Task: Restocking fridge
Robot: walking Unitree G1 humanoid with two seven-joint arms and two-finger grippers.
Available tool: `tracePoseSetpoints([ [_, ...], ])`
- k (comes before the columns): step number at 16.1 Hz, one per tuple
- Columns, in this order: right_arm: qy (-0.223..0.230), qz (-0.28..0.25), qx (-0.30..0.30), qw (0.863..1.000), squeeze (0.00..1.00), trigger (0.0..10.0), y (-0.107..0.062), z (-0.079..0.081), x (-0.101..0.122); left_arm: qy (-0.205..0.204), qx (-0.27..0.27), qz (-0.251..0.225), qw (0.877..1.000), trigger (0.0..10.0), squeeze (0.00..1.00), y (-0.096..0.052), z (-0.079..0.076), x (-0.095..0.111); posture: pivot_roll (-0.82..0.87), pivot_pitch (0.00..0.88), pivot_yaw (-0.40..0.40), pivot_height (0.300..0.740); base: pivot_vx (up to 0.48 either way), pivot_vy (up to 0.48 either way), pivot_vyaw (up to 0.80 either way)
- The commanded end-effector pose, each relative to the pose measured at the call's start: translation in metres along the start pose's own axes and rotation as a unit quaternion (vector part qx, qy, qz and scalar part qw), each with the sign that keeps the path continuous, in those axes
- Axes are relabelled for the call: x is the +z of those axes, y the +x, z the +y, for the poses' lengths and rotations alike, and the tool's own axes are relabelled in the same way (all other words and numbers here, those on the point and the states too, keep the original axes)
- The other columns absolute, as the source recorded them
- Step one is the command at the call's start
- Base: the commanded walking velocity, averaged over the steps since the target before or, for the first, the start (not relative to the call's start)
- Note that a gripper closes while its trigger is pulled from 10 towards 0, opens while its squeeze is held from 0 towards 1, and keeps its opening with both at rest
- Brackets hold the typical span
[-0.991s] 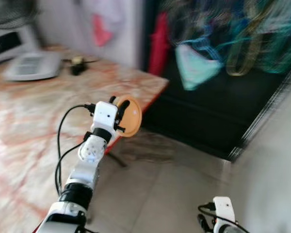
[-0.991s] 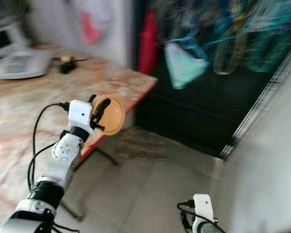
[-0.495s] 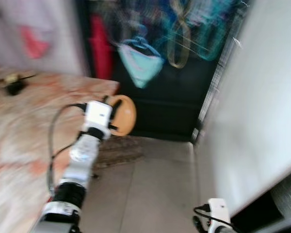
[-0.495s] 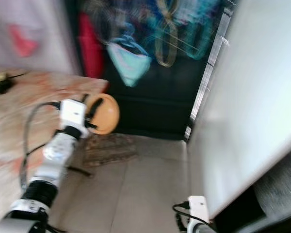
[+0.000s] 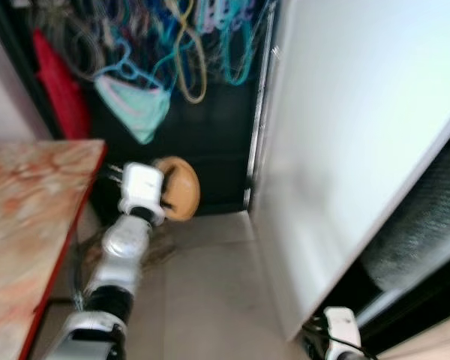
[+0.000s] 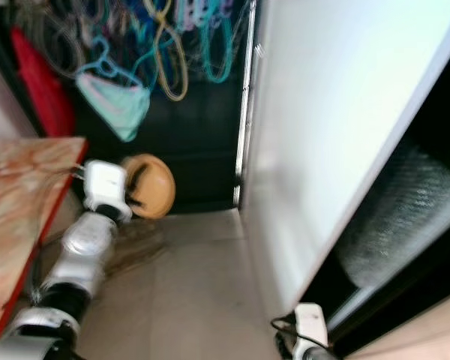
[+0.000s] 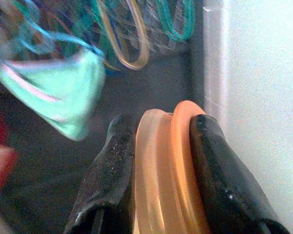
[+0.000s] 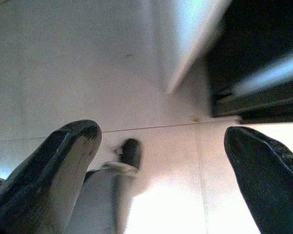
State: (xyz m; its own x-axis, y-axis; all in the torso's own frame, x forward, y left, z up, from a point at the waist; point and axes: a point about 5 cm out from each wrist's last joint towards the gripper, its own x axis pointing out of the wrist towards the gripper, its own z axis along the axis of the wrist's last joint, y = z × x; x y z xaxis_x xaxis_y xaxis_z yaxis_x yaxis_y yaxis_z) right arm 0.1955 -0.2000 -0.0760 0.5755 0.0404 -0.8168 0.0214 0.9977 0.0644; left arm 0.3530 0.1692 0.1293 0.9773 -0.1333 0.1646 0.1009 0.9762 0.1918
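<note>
My left hand grips an orange lid edge-on betw. both fingers, held up near the white fridge door. Right hand hangs open over floor. No writing legible.

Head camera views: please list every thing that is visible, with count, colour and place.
Container: one, round, orange, held up ahead of the robot, near the table corner.
Table: one, reddish marble top with red edge, at the left.
Hangers: many, teal and yellow, against the dark opening ahead.
Garment: one, mint green, hanging on a hanger.
Red cloth: one, hanging at the left.
Fridge door: one, white, open, at the right.
Floor: pale tiles.
Left gripper: shut on the container.
Right gripper: open, hanging low above the floor.
</note>
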Motion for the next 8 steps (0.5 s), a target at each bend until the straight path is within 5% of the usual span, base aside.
tracePoseSetpoints([
  [1, 0.000, -0.001, 0.006, 1.000, 0.00, 10.0, 0.001, 0.005, 0.000, -0.019, 0.033, 0.031, 0.999, 10.0, 0.00, -0.006, 0.016, -0.012, 0.05, 0.000, -0.002, 0.740, 0.000, 0.000, -0.79],
  [4, 0.000, -0.001, 0.006, 1.000, 0.00, 10.0, 0.001, 0.005, 0.000, -0.069, 0.083, 0.153, 0.982, 10.0, 0.00, -0.032, 0.028, -0.061, 0.05, 0.000, -0.002, 0.740, 0.000, 0.000, -0.79],
  [8, 0.000, 0.000, 0.006, 1.000, 0.00, 10.0, 0.001, 0.004, 0.000, -0.125, 0.114, 0.268, 0.949, 10.0, 0.00, -0.071, 0.025, -0.104, 0.04, 0.000, -0.003, 0.740, 0.000, 0.000, -0.79],
])
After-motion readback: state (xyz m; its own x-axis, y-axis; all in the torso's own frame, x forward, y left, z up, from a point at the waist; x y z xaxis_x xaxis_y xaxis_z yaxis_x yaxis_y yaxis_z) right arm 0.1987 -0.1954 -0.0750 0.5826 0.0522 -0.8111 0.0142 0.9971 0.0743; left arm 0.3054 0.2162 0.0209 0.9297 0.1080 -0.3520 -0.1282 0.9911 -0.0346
